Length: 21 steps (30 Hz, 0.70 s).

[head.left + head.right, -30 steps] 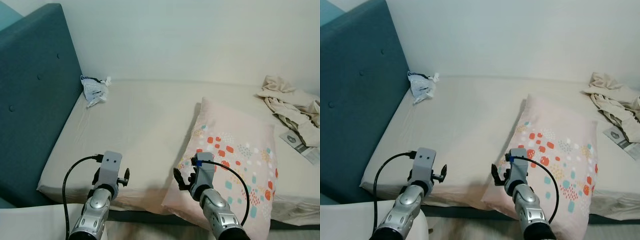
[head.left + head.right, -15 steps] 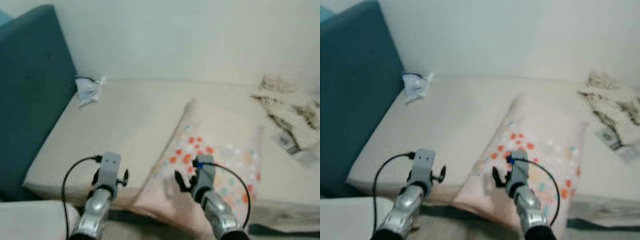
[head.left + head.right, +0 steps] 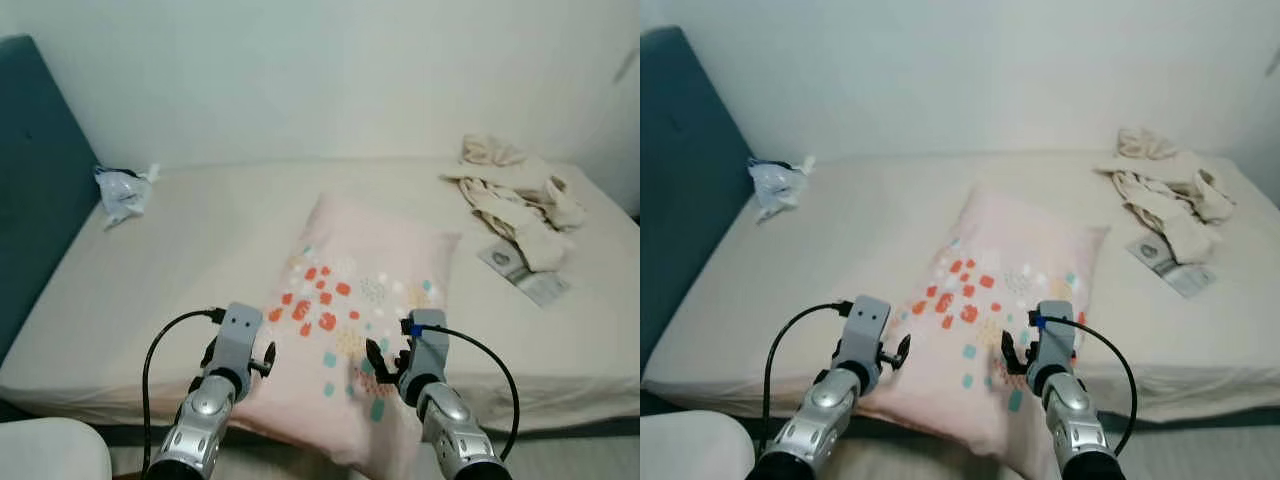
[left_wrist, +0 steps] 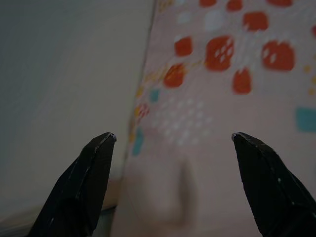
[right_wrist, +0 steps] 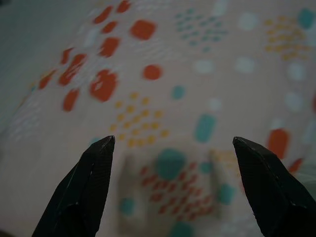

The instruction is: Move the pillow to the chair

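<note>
A pale pink pillow (image 3: 365,290) with red, teal and yellow spots lies on the beige bed (image 3: 190,250), its near end hanging over the front edge. My left gripper (image 4: 170,140) is open just above the pillow's near left edge. My right gripper (image 5: 173,143) is open over the pillow's near right part, pointing at the patterned cloth. Neither touches the pillow as far as I can see. Both arms (image 3: 215,375) reach forward from below.
A teal headboard (image 3: 30,200) stands at the bed's left end. A crumpled white-and-blue plastic bag (image 3: 123,190) lies near it. At the far right lie rumpled beige clothes (image 3: 515,200) and a flat printed packet (image 3: 525,272). A white wall runs behind the bed.
The camera has swung right, so the headboard slid left and the pillow now sits centred. Both grippers stay open, now over the pillow's near end.
</note>
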Available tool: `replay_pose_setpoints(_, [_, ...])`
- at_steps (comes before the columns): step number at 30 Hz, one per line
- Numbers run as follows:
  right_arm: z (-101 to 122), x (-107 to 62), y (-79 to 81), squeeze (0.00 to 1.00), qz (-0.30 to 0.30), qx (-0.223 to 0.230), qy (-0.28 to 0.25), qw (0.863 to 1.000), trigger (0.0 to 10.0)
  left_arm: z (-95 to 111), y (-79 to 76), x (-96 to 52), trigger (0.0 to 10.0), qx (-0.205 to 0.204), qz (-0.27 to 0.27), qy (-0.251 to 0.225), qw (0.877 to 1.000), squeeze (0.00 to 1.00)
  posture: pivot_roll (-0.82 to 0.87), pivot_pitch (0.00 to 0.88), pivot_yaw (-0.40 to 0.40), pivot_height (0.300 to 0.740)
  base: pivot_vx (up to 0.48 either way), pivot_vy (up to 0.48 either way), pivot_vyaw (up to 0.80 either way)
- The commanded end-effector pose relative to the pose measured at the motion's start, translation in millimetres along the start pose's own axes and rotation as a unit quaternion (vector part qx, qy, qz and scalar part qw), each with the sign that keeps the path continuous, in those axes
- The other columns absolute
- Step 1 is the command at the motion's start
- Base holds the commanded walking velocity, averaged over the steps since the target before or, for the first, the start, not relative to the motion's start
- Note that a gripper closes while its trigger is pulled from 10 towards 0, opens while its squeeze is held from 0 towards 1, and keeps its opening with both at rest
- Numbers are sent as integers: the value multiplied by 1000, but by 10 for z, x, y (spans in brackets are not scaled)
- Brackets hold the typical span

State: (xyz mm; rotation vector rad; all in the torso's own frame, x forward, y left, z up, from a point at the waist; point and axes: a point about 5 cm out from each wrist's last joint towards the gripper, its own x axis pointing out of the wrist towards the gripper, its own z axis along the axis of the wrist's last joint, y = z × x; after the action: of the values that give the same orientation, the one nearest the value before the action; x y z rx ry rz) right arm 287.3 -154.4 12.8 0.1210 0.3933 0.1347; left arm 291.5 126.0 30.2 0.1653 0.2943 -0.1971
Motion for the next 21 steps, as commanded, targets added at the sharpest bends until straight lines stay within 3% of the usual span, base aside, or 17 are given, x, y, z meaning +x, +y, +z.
replay_pose_setpoints(1, [-38, -2, 82, 0, 8, -2, 5, 1000, 10000, -78, 87, -40, 10000, 11, 17, 11, 1000, 0, -51, 96, -12, 740, 0, 0, 0])
replay_pose_setpoints(4, [-36, -4, 73, 0, 2, -14, 1, 1000, 10000, -62, 91, -35, 10000, 7, 18, 6, 1000, 0, -49, 93, -12, 740, 0, 0, 0])
replay_pose_setpoints(9, [-42, -2, 77, 0, 6, 7, 0, 1000, 10000, -23, 94, -35, 10000, -16, 28, -11, 999, 0, -48, 80, -7, 740, 0, 0, 0])
replay_pose_setpoints(12, [-269, -40, 100, 0, 14, 89, 64, 994, 10000, -24, 108, -44, 10000, -30, 40, -17, 999, 0, -51, 66, -7, 740, 0, 0, 0])
replay_pose_setpoints(13, [-269, -40, 100, 0, 14, 89, 64, 994, 10000, -24, 108, -44, 10000, -30, 40, -17, 999, 0, -51, 66, -7, 740, 0, 0, 0])
replay_pose_setpoints(16, [-524, -121, 134, 0, 53, 177, 144, 972, 10000, -17, 105, -49, 10000, -33, 42, -22, 998, 0, -47, 56, -8, 740, 0, 0, 0])
replay_pose_setpoints(18, [-646, -183, 167, 0, 82, 200, 182, 959, 10000, -10, 99, -52, 10000, -35, 42, -25, 998, 0, -47, 56, -8, 740, 0, 0, 0])
replay_pose_setpoints(20, [-789, -266, 159, 0, 81, 275, 219, 933, 10000, -9, 102, -51, 10000, -35, 43, -25, 998, 0, -44, 44, -13, 740, 0, 0, 0])
replay_pose_setpoints(21, [-854, -310, 125, 0, 73, 292, 230, 925, 10000, -9, 105, -50, 10000, -35, 44, -26, 998, 0, -43, 41, -13, 740, 0, 0, 0])
